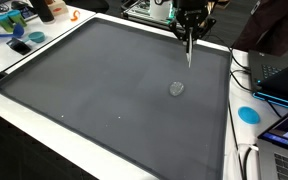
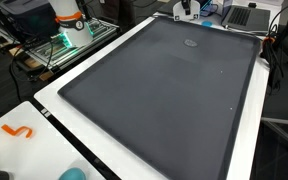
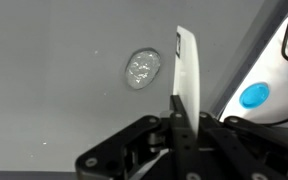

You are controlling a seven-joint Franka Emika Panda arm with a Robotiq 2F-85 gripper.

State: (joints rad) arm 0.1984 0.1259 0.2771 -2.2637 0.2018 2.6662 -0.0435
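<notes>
jaws clenched on one end of a scraper point(image 3: 187, 65) i judge light, stiff, slick; blob point(image 3: 143, 68) just ahead-left of them.

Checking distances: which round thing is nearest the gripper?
The silvery crumpled blob on the dark mat, beside the gripper's white scraper; the blue disc lies off the mat.
</notes>
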